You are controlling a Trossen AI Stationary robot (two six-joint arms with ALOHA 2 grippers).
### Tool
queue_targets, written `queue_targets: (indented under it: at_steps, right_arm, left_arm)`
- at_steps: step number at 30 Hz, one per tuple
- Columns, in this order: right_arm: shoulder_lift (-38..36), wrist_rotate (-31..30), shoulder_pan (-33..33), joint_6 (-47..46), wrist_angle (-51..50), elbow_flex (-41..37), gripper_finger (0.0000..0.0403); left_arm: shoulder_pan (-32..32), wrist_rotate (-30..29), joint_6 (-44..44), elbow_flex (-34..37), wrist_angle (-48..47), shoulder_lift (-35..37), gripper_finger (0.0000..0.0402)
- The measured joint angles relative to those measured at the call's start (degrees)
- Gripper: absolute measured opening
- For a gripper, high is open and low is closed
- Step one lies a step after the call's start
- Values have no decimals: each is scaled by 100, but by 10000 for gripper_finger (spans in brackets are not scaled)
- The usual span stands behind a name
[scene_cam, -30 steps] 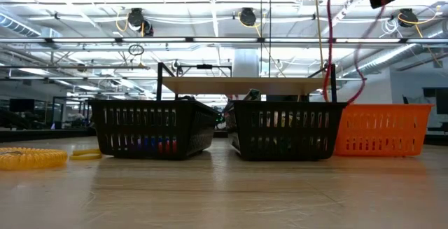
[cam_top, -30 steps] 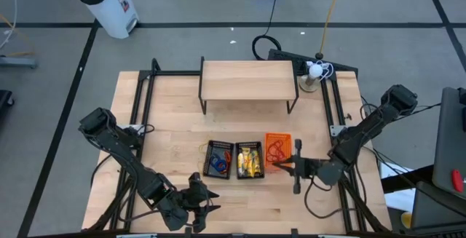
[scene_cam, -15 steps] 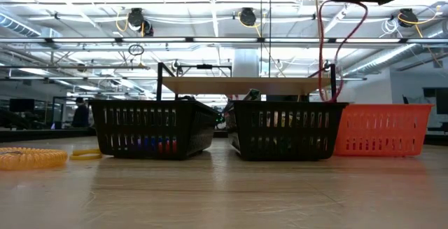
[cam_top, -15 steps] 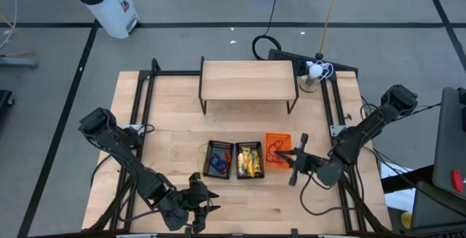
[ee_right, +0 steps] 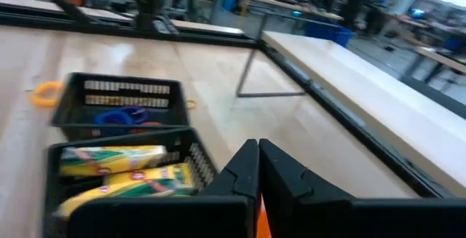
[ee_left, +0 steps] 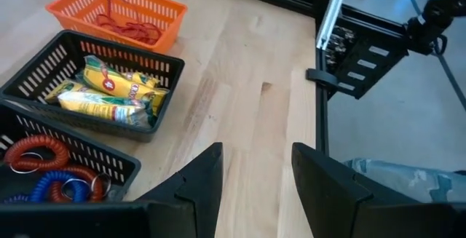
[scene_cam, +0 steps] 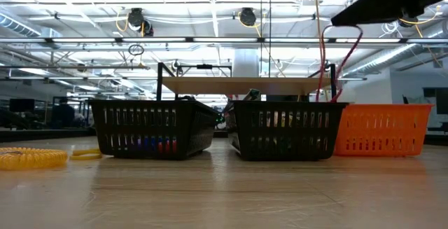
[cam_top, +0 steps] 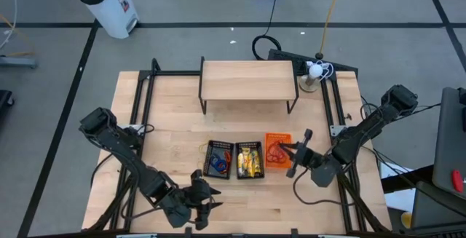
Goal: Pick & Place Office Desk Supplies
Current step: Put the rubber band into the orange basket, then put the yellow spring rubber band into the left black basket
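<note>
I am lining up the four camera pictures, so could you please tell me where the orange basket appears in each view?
High view: orange basket, rightmost of three baskets, under the right gripper.
Low view: far right, beside a black basket.
Left wrist view: upper left, red bands inside.
Right wrist view: not clearly visible; only an orange sliver behind the fingers.
Shared landmark: the black basket of yellow packets next to it.
</note>
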State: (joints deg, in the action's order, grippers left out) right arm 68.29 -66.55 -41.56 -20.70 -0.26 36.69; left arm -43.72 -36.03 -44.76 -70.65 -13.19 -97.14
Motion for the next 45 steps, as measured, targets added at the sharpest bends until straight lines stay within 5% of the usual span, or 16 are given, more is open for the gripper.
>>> queue_targets:
  at_steps: [8, 14, 27, 30, 36, 45]
  right_arm:
    - [0, -75, 72, -729, -477, 0, 0]
    - [-64, 532, 72, -906, -430, 0, 9]
    - [-709, 1199, 72, -737, -397, 0, 164]
    - [-835, 1703, 72, -234, 27, -2, 194]
    - [-896, 2824, 72, 1918, 2169, -2, 221]
    - [-895, 3342, 163, 3732, 3267, -2, 207]
  left_arm:
    - [70, 6, -165, 0, 3, 0, 166]
    - [134, 13, -146, 0, 3, 0, 166]
    - [616, 2, 1050, 0, 371, 0, 166]
    - [805, 232, 1188, 0, 460, 2, 166]
    - [1145, 2058, 317, 0, -504, 36, 166]
    - [1174, 2675, -1389, -2, -3509, 35, 166]
